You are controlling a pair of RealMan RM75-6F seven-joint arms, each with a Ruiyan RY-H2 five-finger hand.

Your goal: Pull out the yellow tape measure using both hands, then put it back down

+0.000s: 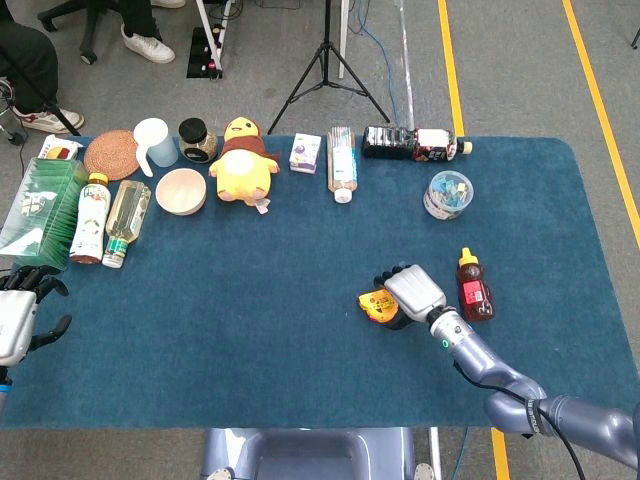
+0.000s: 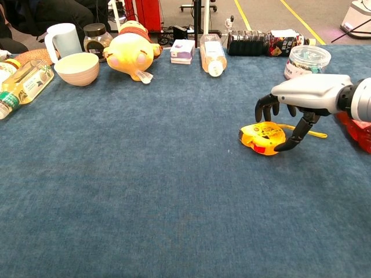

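The yellow tape measure [image 1: 377, 305] [image 2: 262, 138] lies on the blue table, right of centre near the front. Its yellow wrist strap sticks out to the right along the cloth. My right hand [image 1: 415, 292] [image 2: 304, 95] hovers low over it. Its fingers [image 2: 268, 105] curl down behind the case and its thumb reaches to the case's right side. The tape measure still rests on the table and nothing grips it. My left hand [image 1: 15, 320] hangs at the table's left edge with its fingers spread and nothing in it; the chest view does not show it.
A red sauce bottle [image 1: 473, 285] lies just right of my right hand. Along the back stand a plush chick [image 1: 243, 160], a bowl [image 1: 181, 190], a lying white bottle [image 1: 341, 165], a dark bottle [image 1: 410, 143] and a clear tub [image 1: 448, 193]. Two bottles [image 1: 110, 215] lie at the left.
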